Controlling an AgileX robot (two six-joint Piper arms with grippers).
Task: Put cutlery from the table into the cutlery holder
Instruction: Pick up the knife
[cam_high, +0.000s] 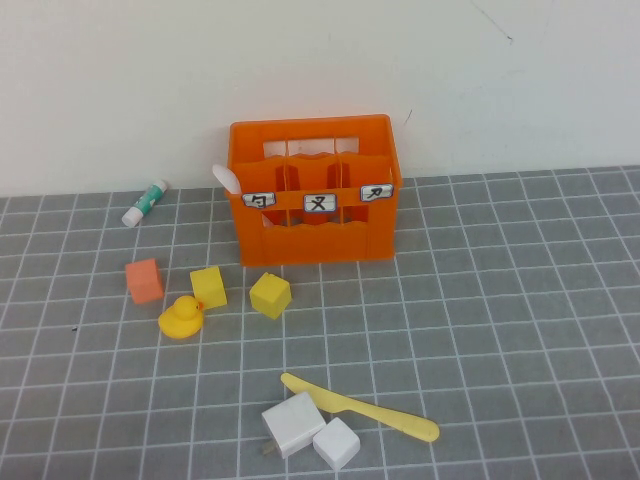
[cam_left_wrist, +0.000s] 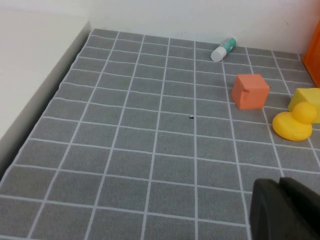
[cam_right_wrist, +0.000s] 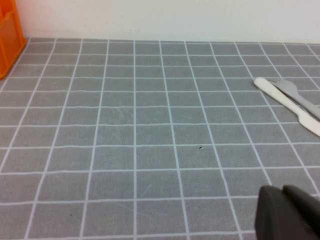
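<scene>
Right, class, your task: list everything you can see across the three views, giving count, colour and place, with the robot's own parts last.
table: one, grey with a white grid, under everything
cutlery holder: one, orange, at the back by the wall
spoon: one, pale, standing in the holder's left end
yellow knife: one, flat on the table at the front
white blocks: two, against the knife at the front
yellow cubes: two, in front of the holder
orange cube: one, left of the yellow cubes
duck: one, yellow, by the cubes
tube: one, white and green, back left
white knife and grey fork: one each, seen in the right wrist view only
left gripper: dark, above the table's left
right gripper: dark, above the table's right
</scene>
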